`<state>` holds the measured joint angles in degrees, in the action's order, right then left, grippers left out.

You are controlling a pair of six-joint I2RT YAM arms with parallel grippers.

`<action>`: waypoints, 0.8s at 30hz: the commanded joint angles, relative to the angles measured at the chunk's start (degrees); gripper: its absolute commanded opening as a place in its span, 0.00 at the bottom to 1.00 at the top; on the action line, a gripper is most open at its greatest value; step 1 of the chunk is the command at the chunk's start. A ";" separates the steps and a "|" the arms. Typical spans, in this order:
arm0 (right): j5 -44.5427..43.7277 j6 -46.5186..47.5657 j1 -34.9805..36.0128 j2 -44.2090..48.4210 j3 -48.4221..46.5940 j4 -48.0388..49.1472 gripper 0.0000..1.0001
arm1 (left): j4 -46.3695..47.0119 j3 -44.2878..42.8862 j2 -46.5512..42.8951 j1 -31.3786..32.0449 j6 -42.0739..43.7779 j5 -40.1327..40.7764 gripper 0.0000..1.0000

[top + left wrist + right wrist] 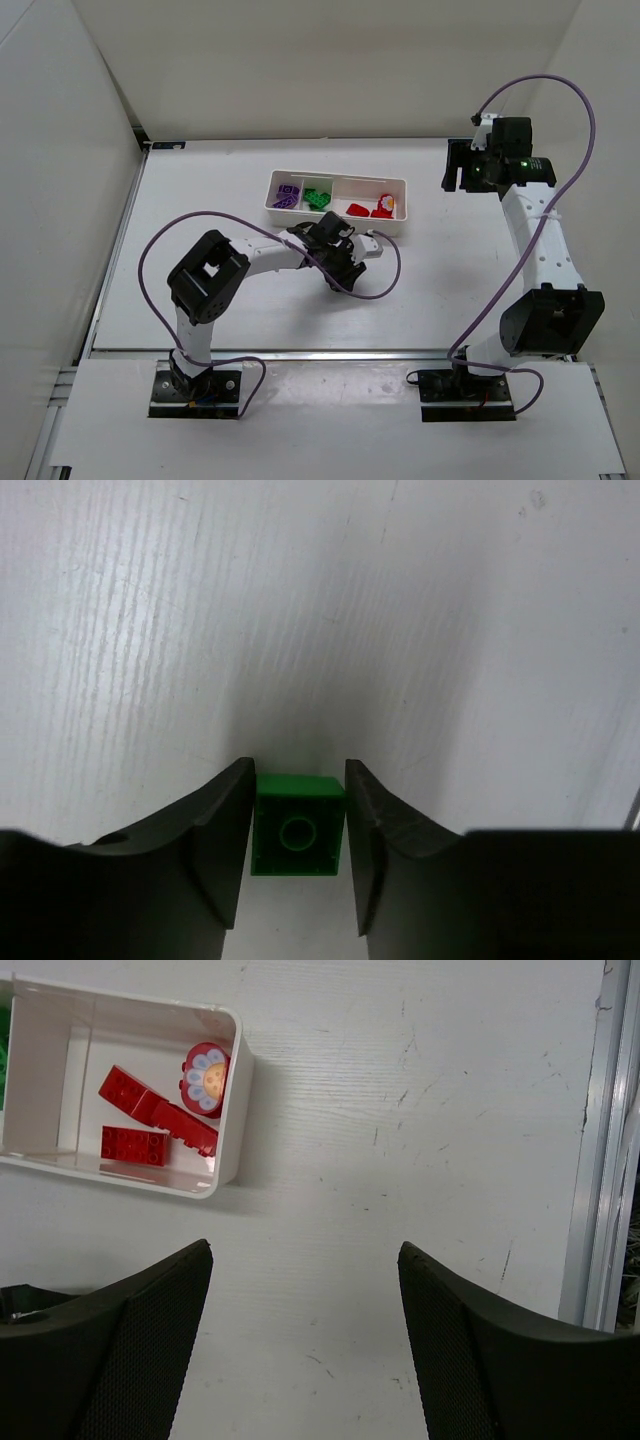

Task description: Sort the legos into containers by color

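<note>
- Hanging low over the tabletop (200,200) at the centre of the top view, the left gripper (335,262) sits just below the white tray (336,176). From here I cannot tell how its jaws stand. The tray holds purple bricks (288,195) in its left compartment, green bricks (318,198) in the middle and red bricks (365,209) at the right. The right gripper (462,168) is at upper right, well apart from the tray.
- Left wrist view: the left gripper (298,772) has its jaws drawn in against both sides of a lone green brick (297,825), pinching it at lower centre. The brick's hollow side, with a round tube, faces the camera.
- Right wrist view: the right gripper (305,1250) has its jaws spread wide with only bare tabletop (420,1110) between them. The tray (235,1090) is at upper left, above the left-hand jaw. Its end compartment holds red bricks (155,1120) and a round flower piece (207,1078).
</note>
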<state>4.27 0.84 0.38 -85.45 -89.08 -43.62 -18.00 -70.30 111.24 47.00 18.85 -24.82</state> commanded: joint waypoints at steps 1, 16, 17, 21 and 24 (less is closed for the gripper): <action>0.74 1.00 -0.29 2.04 0.31 0.90 0.78 | -1.25 1.66 0.82 0.19 1.27 3.45 0.49; 3.63 0.21 0.23 -0.51 1.01 4.68 0.77 | -9.32 -3.77 -10.33 -4.37 5.32 0.84 0.14; 3.72 0.30 0.49 -0.59 1.19 4.85 0.77 | -12.73 -9.01 -10.69 -5.25 4.62 -0.05 0.14; 4.60 0.30 1.90 -1.38 1.63 5.73 0.77 | -15.66 -20.64 -12.80 -10.17 1.37 -4.45 0.16; 5.74 0.91 2.87 -2.61 0.67 6.26 0.77 | -17.77 -28.56 -11.67 -13.34 1.10 -2.35 0.22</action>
<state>8.05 1.50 2.22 -87.00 -87.94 -39.99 -32.60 -92.95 104.31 36.16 21.32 -26.13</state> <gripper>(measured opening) 0.775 0.469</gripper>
